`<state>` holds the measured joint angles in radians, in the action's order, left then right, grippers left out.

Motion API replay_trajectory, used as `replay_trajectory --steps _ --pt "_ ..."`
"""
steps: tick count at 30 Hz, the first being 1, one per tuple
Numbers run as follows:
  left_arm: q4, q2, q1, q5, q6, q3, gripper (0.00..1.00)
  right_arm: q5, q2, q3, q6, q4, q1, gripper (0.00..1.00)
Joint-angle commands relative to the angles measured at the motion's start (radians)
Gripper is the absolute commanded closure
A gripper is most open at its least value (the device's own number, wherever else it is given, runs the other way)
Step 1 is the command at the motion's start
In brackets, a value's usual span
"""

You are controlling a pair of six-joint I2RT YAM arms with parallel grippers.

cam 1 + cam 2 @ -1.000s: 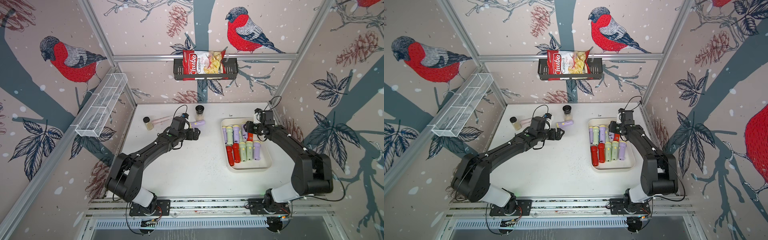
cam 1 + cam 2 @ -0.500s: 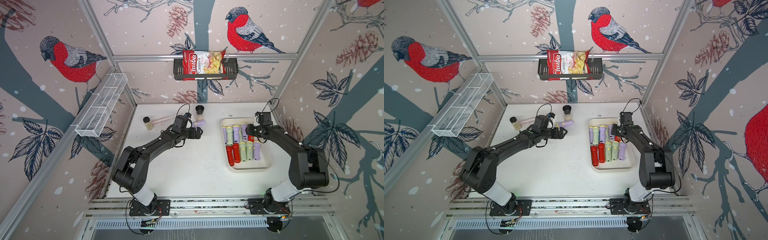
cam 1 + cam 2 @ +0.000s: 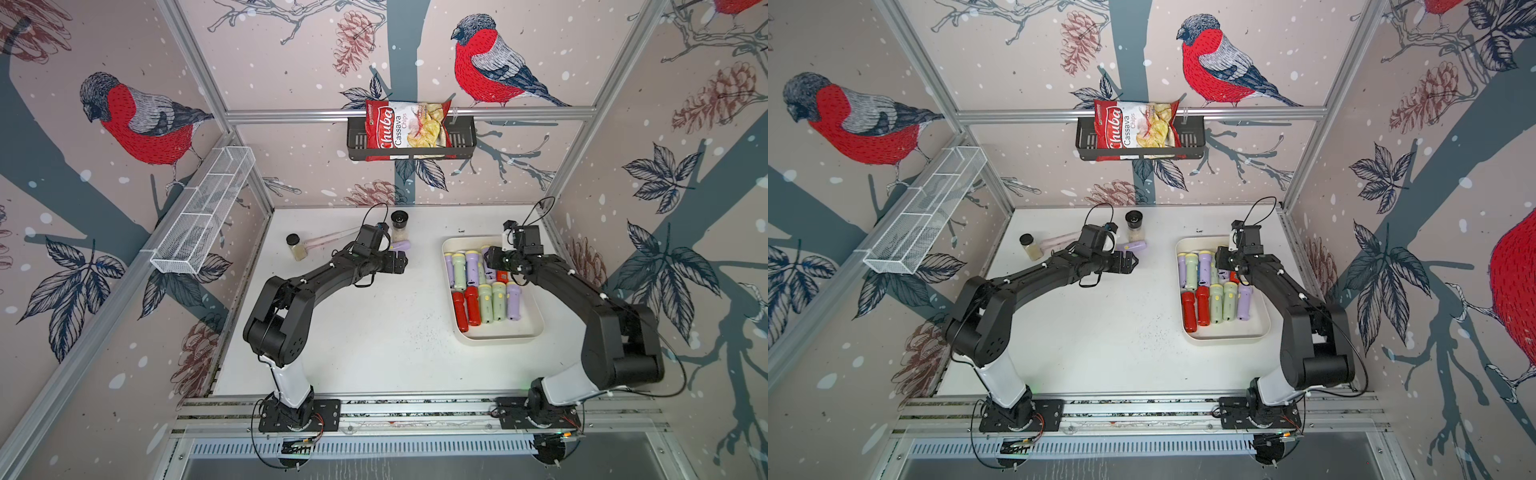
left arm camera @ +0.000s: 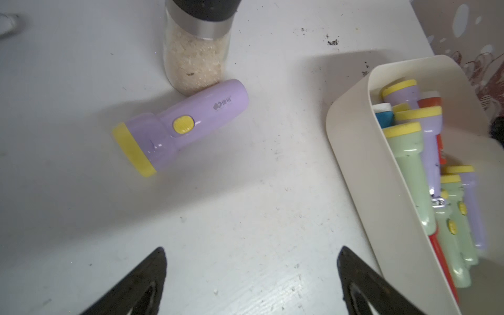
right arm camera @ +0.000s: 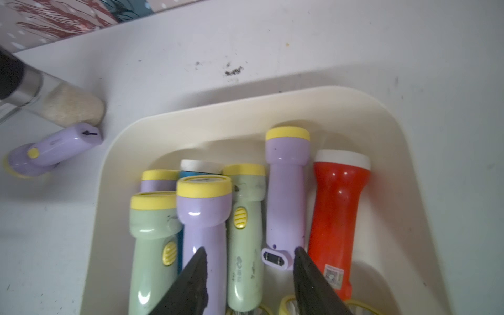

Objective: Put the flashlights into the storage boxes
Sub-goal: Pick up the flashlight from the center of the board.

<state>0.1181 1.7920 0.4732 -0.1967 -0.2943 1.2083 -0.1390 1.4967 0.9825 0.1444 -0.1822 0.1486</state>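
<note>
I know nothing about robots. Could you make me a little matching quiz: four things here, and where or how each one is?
1. chips bag
2. lone lilac flashlight
3. white-headed red flashlight
4. left gripper

A. on the table beside a jar
B. in the cream tray
C. in the black wall shelf
D. open, empty

Pairs: 1-C, 2-A, 3-B, 4-D.

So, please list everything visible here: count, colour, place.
table: one, white, centre
tray: one, cream, right side of table
flashlights: about twelve; lilac, green, red, one blue; in tray
jars: two, clear with black lids, back of table
loose flashlight: one, lilac, on table beside a jar
pink object: one, on table near jars
shelf: one, black, back wall
chips bag: one, red and white, in shelf
basket: one, white wire, left wall
left gripper: black, open, above table near loose flashlight
right gripper: black, open, above tray
</note>
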Motion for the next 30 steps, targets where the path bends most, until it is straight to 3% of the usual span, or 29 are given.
replay_trajectory --steps 1,6,10,18,22,30 --pt "0.016 0.014 -0.005 0.002 0.083 0.025 0.03 -0.031 -0.039 -0.017 -0.071 0.073 0.03 0.47" --pt "0.009 0.028 -0.064 0.003 0.138 0.056 0.04 -0.031 -0.097 -0.075 -0.108 0.147 0.125 0.46" --pt "0.017 0.057 -0.146 -0.181 0.212 0.107 0.04 -0.038 -0.147 -0.134 -0.114 0.229 0.18 0.45" --pt "0.029 0.056 -0.167 -0.183 0.535 0.137 0.07 -0.074 -0.275 -0.261 -0.083 0.355 0.19 0.42" --pt "0.0 0.06 -0.195 -0.229 0.598 0.127 0.1 -0.09 -0.31 -0.29 -0.093 0.361 0.19 0.39" --pt "0.291 0.209 -0.212 -0.288 0.946 0.331 0.15 -0.103 -0.354 -0.317 -0.122 0.37 0.19 0.39"
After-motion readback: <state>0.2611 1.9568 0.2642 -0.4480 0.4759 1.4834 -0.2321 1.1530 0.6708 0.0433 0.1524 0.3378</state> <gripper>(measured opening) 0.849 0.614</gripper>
